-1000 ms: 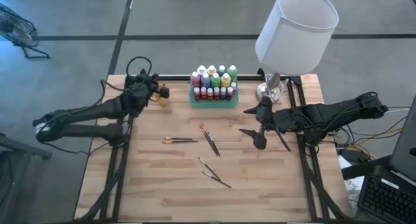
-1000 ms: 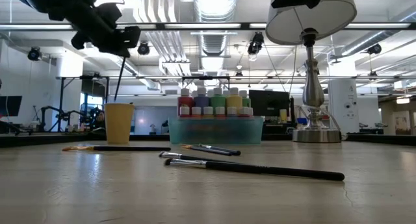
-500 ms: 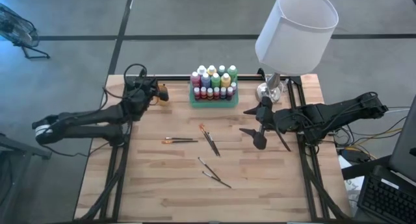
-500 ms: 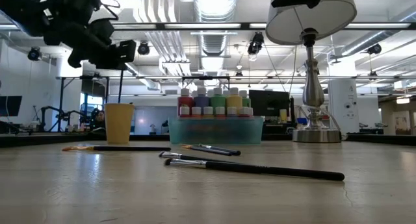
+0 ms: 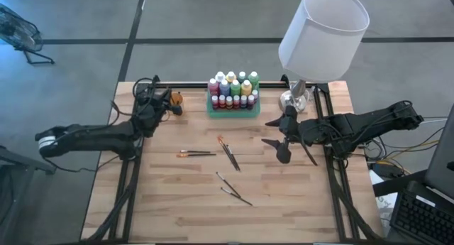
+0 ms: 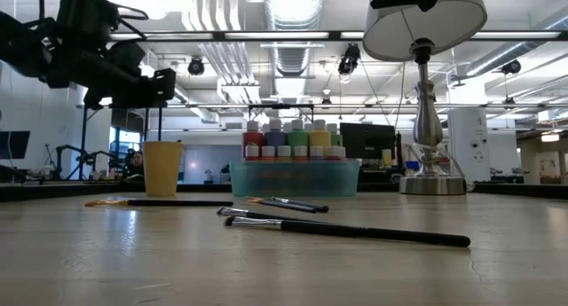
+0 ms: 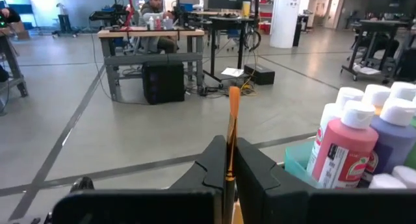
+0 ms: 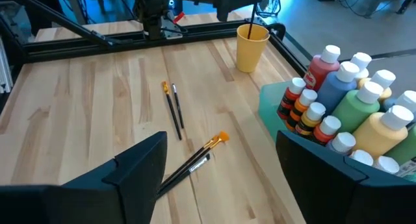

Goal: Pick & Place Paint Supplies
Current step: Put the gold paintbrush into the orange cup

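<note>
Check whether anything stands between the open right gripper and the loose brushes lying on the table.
Nothing visible does. The right gripper hangs open beside the lamp base, and bare wood lies between it and the nearest paintbrushes. The green tray of bottles sits off to the side of that path.

Left gripper [image 7: 229, 175] fingers pinched together; right gripper [image 8: 218, 165] fingers spread wide.

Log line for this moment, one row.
left gripper: shut on paintbrush over orange cup | right gripper: open, waiting | loose brushes on table
</note>
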### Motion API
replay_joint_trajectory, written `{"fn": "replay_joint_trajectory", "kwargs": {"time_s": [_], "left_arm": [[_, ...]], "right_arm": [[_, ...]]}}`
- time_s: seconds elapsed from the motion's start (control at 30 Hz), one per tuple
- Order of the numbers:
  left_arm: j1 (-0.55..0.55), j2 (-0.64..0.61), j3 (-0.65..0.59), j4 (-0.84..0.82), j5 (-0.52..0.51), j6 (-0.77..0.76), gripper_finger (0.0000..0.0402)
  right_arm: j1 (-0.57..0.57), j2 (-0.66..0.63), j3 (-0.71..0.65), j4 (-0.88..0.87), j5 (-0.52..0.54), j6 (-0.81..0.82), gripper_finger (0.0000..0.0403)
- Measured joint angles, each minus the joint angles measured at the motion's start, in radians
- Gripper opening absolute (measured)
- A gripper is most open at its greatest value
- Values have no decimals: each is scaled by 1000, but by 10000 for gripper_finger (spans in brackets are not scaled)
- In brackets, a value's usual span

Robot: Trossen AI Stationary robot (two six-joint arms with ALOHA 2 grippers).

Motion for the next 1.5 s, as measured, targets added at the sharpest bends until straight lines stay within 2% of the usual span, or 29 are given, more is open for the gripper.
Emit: {"fn": "replay_joint_trajectory", "kwargs": {"time_s": [0.33,0.7,1.3,1.5], "left_arm": [[4,84,-10,78,1,27,16],[10,166,-10,78,1,-41,16],[12,271,-9,116,-7,-87,17],[13,290,-9,139,-6,-89,30]], "right_arm": [[0,0,0,0,0,0,256],[0,0,0,0,0,0,226],[0,0,0,0,0,0,199],[0,0,0,0,0,0,189]]}}
